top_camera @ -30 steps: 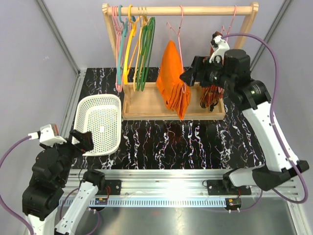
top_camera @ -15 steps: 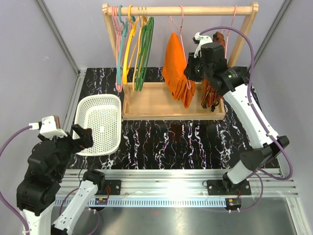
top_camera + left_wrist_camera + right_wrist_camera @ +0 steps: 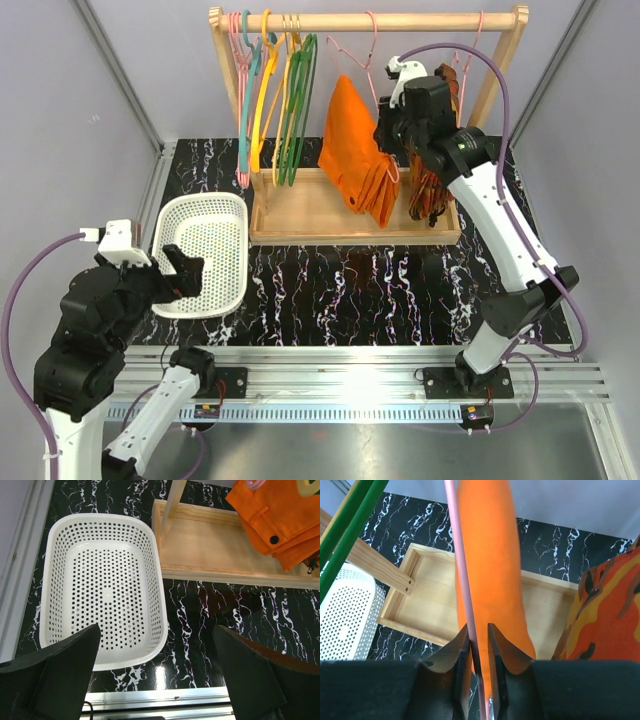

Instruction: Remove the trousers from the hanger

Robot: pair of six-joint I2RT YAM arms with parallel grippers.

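Observation:
The bright orange trousers [image 3: 355, 150] hang folded over the thin pink hanger [image 3: 352, 52] on the wooden rail. My right gripper [image 3: 392, 120] is at their right side, high above the tray. In the right wrist view its jaws [image 3: 479, 627] are pinched narrow on the pink hanger wire [image 3: 455, 540], with the edge of the trousers [image 3: 490, 555] between them too. My left gripper [image 3: 185, 275] hovers open over the near edge of the white basket, nothing between its fingers [image 3: 156, 628]. The trousers' lower folds [image 3: 280, 515] show in the left wrist view.
The white basket [image 3: 165, 240] lies at the left on the black marbled table. The wooden rack's tray [image 3: 300, 215] stands to the right of it. Pink, teal, yellow and green hangers [image 3: 280, 100] hang at the rail's left. A patterned orange-brown garment [image 3: 435, 190] hangs right beside the right arm.
The right arm came down a little and moved left to the hanger, and its jaws closed from wide to narrow on the wire. The trousers swung slightly. The left arm shifted a little right.

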